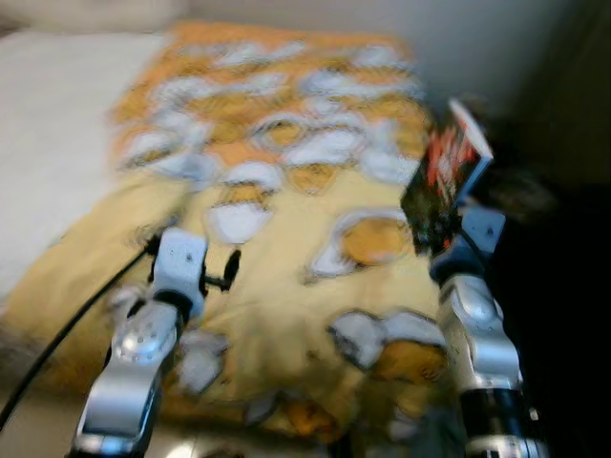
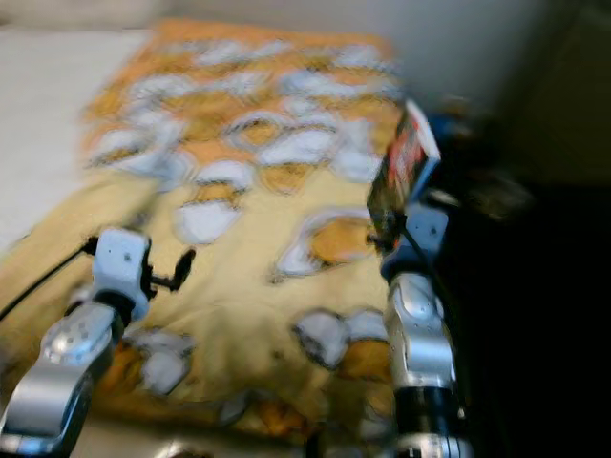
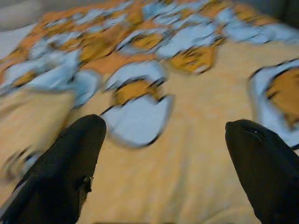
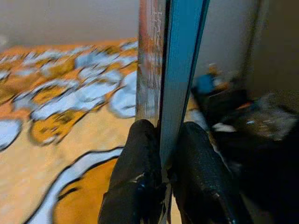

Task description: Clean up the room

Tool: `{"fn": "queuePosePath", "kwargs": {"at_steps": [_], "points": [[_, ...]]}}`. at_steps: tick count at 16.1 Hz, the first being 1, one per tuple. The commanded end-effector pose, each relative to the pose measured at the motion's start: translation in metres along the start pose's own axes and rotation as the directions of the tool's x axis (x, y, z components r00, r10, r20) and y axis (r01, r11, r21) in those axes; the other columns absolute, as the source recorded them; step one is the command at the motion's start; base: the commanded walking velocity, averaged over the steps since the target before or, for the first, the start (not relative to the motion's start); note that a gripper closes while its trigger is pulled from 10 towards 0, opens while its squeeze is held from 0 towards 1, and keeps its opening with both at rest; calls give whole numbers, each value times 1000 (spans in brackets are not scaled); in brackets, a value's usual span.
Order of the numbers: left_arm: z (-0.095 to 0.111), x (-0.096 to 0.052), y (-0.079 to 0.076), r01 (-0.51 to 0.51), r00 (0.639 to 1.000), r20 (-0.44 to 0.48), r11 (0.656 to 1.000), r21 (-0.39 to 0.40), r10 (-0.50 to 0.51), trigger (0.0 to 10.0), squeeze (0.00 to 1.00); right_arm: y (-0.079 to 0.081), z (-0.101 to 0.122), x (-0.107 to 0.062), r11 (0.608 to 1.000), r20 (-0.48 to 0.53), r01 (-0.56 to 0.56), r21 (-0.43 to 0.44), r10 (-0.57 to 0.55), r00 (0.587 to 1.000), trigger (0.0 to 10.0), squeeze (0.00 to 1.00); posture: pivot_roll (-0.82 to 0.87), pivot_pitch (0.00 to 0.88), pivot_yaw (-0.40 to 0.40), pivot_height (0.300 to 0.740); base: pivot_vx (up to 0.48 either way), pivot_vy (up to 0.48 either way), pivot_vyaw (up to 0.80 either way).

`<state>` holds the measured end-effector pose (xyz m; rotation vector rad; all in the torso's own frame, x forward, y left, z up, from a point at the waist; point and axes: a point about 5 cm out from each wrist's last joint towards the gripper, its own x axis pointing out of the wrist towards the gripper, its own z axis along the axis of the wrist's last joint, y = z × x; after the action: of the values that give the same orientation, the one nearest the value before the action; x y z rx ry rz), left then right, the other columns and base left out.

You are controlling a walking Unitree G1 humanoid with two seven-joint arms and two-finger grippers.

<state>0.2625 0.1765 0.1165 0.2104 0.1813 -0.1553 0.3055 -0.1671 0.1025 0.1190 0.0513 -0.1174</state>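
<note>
Left eye view: a yellow patterned blanket (image 1: pixel 286 219) covers the bed, blurred.
The right gripper (image 4: pixel 161 154) clamps a thin book (image 1: pixel 444 176) upright over the blanket's right edge; its wrist view shows the blue spine. The left gripper (image 3: pixel 166 163) hovers over the blanket, fingers spread wide.

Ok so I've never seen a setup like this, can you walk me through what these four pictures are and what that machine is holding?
It is a humanoid robot with two silver arms. Two blurred pictures come from cameras on its head, looking down at a bed covered by a yellow blanket with a cartoon pattern. The other two come from cameras on its wrists. The left gripper hangs open over the blanket, holding nothing. The right gripper is shut on a thin book, held upright by the bed's right edge, beside a dark area with blurred clutter.
</note>
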Motion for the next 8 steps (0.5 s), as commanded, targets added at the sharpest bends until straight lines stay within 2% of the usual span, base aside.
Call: {"fn": "queuePosePath", "kwargs": {"at_steps": [1,3,4,5,7,8], "points": [[7,1,1,-3,1000,27,1000,-7,4,10000,208,7,9,4,999,28,-40,-3,40,999,10000,0,24,0,1,740,0,0,-800],[12,6,4,-4,999,39,1000,9,4,10000,204,12,1,3,995,-37,-81,54,83,996,10000,0,40,0,-4,740,0,0,-800],[13,7,6,-9,999,40,1000,10,9,10000,149,15,-2,2,992,-55,-107,73,111,992,10000,0,40,0,0,740,0,0,-800],[16,9,11,-33,998,51,999,6,33,10000,39,24,-2,2,984,-58,-159,76,163,985,10000,0,46,0,-4,740,0,0,-800],[18,12,15,-57,997,61,998,3,57,10000,27,29,-2,2,979,-61,-197,59,200,978,10000,0,40,0,-1,740,0,0,-800],[18,13,17,-62,996,60,998,-17,63,10000,27,28,-2,3,980,-69,-198,16,198,978,10000,0,20,0,1,740,0,0,0]]}}
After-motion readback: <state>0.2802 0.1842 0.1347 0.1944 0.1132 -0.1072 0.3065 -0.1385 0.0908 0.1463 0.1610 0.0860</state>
